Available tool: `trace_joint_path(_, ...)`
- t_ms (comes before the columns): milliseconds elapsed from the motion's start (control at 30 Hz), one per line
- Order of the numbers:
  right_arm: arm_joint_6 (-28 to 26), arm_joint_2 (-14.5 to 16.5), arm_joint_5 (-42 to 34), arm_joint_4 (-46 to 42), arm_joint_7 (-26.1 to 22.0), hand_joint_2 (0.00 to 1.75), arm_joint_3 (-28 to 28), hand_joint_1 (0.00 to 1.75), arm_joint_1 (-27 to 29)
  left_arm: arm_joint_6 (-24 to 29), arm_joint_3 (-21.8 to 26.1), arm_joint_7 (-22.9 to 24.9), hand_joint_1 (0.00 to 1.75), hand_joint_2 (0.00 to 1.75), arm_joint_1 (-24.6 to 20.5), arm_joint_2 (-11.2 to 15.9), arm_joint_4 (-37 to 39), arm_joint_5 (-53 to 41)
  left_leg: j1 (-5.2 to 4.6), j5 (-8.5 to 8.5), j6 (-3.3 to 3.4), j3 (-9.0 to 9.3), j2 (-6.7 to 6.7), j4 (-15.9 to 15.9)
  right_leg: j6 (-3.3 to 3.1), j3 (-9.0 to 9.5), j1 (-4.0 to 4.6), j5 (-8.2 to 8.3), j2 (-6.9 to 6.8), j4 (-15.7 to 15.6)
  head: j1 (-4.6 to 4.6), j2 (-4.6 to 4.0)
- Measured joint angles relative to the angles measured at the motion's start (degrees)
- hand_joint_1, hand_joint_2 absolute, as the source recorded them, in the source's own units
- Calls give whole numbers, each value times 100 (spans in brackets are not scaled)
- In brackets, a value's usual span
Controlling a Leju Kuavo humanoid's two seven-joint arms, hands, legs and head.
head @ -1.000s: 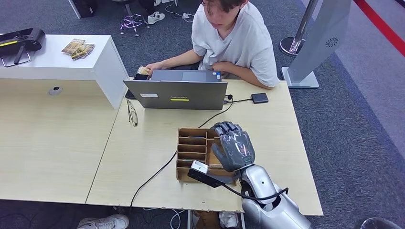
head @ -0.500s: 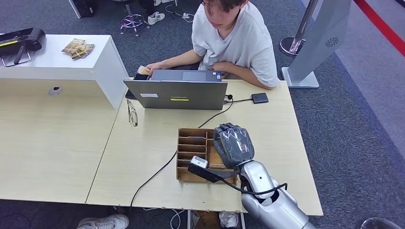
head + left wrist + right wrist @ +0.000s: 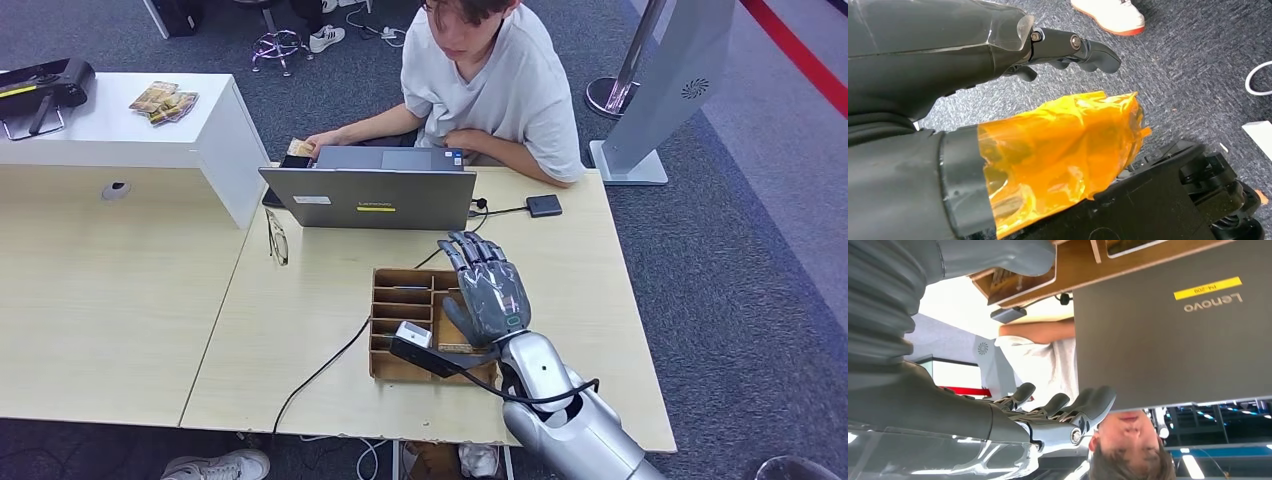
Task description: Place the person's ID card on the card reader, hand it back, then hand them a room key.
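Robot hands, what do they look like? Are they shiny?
The right hand is dark grey with a glossy clear shell over its back and darker jointed fingers. Its arm is shiny silver, with a black cable looping at the wrist. The left hand is dark grey too, with crinkly orange film beside it.

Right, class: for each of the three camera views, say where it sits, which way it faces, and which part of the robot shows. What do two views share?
Head view: high on the robot, looking down at the desk; right hand above the wooden organizer.
Left wrist view: behind the left hand, facing carpet.
Right wrist view: behind the right hand, fingers toward the laptop and person.
Shared: head and right wrist views both show laptop, organizer, person.
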Motion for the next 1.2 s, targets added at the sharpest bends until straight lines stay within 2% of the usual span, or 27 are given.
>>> trace_joint_path(933,-14,0,-41,303,64,175,-117,42,1,40,0,1,0,0,1,0,0,5,0,0,0,0,0,0,0,0,0,0,0,0,1,0)
trace_joint_path(1200,-30,0,-38,462,68,175,-174,48,1,40,0,13,0,0,1,-2,0,20,0,0,0,0,0,0,0,0,0,0,0,0,1,0)
